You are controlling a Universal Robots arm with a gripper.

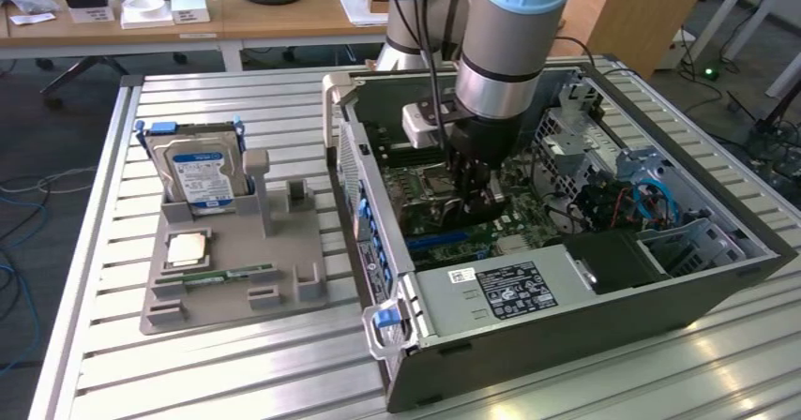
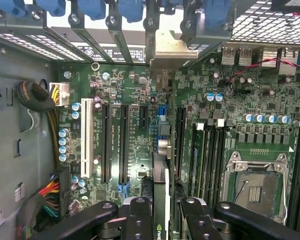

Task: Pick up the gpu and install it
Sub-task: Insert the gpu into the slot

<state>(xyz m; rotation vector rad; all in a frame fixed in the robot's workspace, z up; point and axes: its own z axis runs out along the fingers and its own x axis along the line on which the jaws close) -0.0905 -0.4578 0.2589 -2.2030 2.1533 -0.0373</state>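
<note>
You've got the gpu (image 2: 160, 195) standing on edge in the end effector (image 2: 166, 212), whose fingers are partly closed and clamp it from both sides. It hangs inside the open case (image 1: 601, 298), right over the motherboard (image 2: 135, 100), beside the long black slots (image 2: 106, 140). On the counter (image 1: 188, 382) beside the case, a hard drive (image 1: 201, 176) stands in a grey holder (image 1: 238, 279).

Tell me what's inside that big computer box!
A green motherboard with long black slots and an empty processor socket. The end effector holds the gpu edge-on there; the board under that card is covered.
</note>
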